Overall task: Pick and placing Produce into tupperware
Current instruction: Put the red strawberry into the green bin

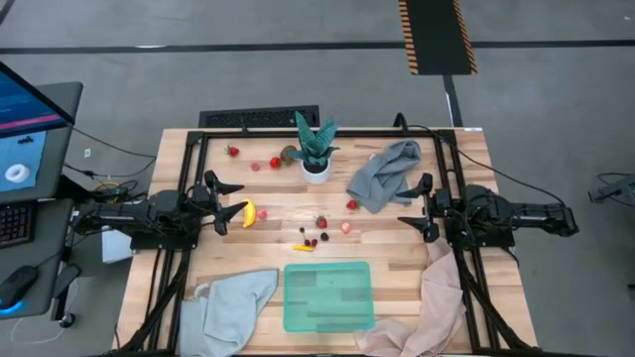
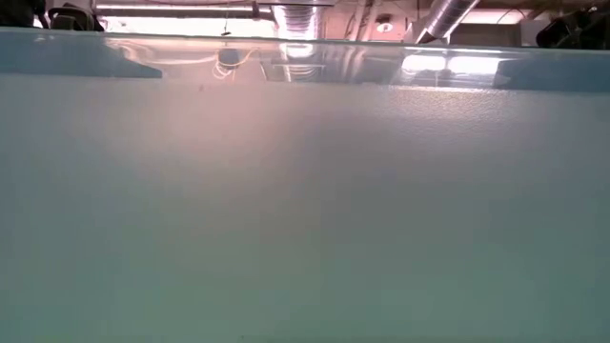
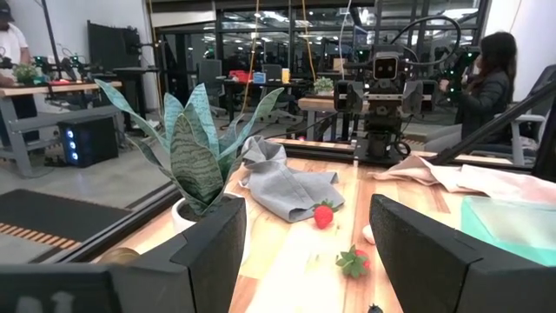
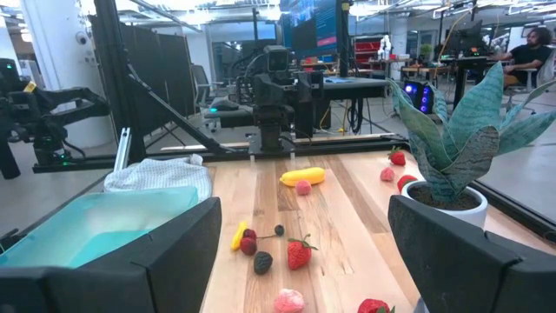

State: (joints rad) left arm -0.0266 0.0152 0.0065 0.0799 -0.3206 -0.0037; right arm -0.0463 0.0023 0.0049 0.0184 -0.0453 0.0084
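Plainly, nothing is in my grasp yet, so every risk lies in the first reach.

Tupperware (image 1: 328, 295): sits at the near edge of the table (image 1: 397, 248), between two cloths, with nothing of the produce visible in it. It fills the low view, so I get no help from that camera on approach.

Near cloths: the pale cloth (image 1: 233, 305) lies just beside the container's left side and the pinkish cloth (image 1: 422, 317) touches or overlaps its right corner; I cannot tell which. A low sweep could snag either and drag the container.

Centre cluster: a strawberry (image 1: 320, 222), dark berries (image 1: 317, 239), a pink piece (image 1: 345, 227) and a yellow piece (image 1: 303, 247) lie close together. Closing on one may knock its neighbours rolling.

My left gripper (image 1: 226, 203): fingers partly apart, empty, with the banana (image 1: 248, 213) just beside the tips. A nudge could push it away instead of catching it.

My right gripper (image 1: 419, 206): spread wide, empty, waiting at the right side next to the grey cloth (image 1: 387, 174).

Far row: a strawberry (image 1: 233, 151), red and pink pieces and a brown piece (image 1: 288, 154) lie near the potted plant (image 1: 316, 149). Reaching there, I could tip the pot or catch the leaves.
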